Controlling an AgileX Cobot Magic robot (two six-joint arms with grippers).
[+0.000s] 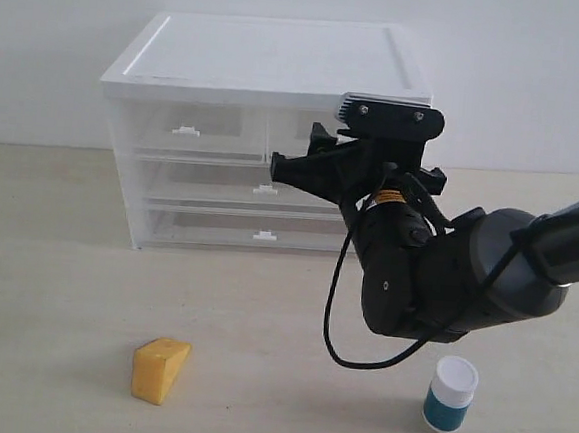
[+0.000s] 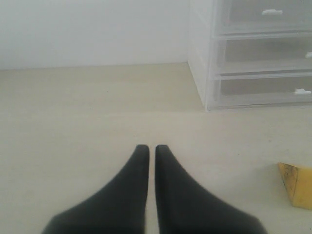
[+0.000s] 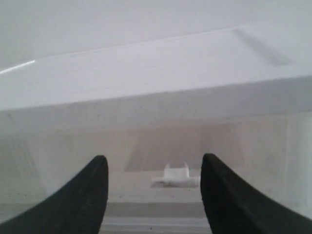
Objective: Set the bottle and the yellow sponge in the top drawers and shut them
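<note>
**Right gripper lined up on a top-drawer handle; nothing stowed yet**

Step in hand, as judged: opening the first drawer. The right gripper [image 3: 155, 161] is held up against the cabinet [image 1: 271, 65], its jaws spread wide and empty. The white clip handle [image 3: 174, 176] of one of the top drawers [image 3: 195, 141] is seen just ahead, in the gap between the two fingers. Both top drawers appear to be shut.

The left gripper [image 2: 152, 147] is pressed closed on nothing and is held well above the table [image 1: 55, 258]. The yellow sponge [image 1: 160, 369] lies on the table just ahead of it and off to one side. The bottle [image 1: 450, 394] stands upright on the table, below the right arm and well behind its gripper.

Next move, as judged: the fingers are to be eased forward around the clip, closed on it, and drawn straight back. The clip is small and a slip is likely if it is taken off-centre.

Not made out:
- whether the fingers touch the handle yet
- that drawer's front in the exterior view, where it is covered by the gripper
- the left arm, absent from the exterior view
- the sponge's far end, cut off in the left wrist view
</note>
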